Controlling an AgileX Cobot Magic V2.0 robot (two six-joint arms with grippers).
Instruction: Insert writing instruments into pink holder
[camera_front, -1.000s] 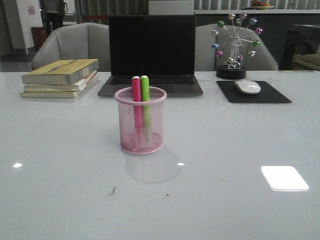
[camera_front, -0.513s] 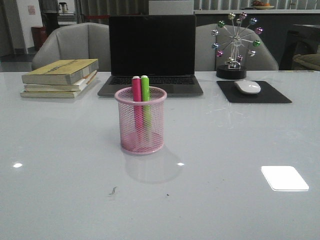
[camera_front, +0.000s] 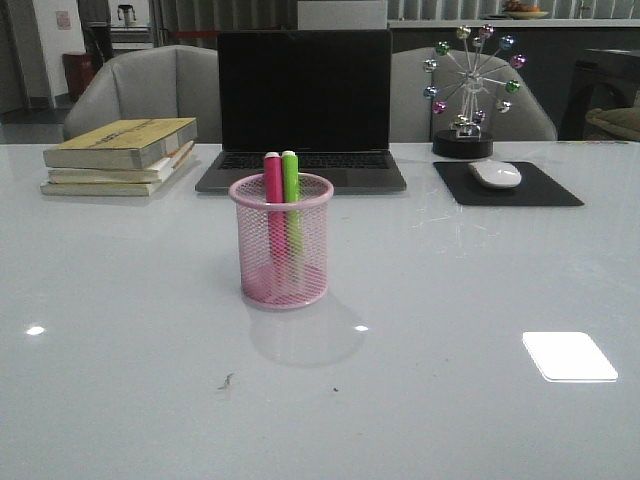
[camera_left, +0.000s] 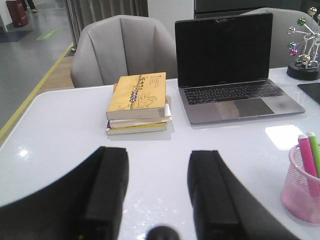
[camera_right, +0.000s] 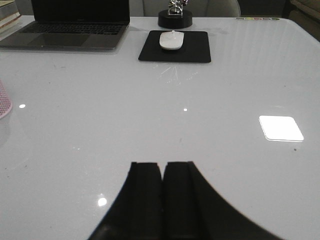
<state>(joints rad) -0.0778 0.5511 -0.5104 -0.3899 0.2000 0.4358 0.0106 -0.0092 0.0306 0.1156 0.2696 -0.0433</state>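
Observation:
The pink holder (camera_front: 284, 250) stands mid-table in the front view, in front of the laptop. Both writing instruments stand upright inside it: the hot pink marker (camera_front: 273, 195) on the left and the bright green marker (camera_front: 291, 195) beside it, caps poking above the rim. The left wrist view shows the holder (camera_left: 302, 192) and the pink marker (camera_left: 307, 160) at its edge. My left gripper (camera_left: 158, 155) hangs open over bare table, well away from the holder, nothing between its fingers. My right gripper (camera_right: 163, 165) is shut on nothing above bare table. Neither gripper appears in the front view.
A dark open laptop (camera_front: 304, 110) sits behind the holder. A stack of books (camera_front: 120, 157) lies at the back left. A white mouse (camera_front: 495, 174) rests on a black pad (camera_front: 510, 186) at the back right, with a ball ornament (camera_front: 470, 90) behind it.

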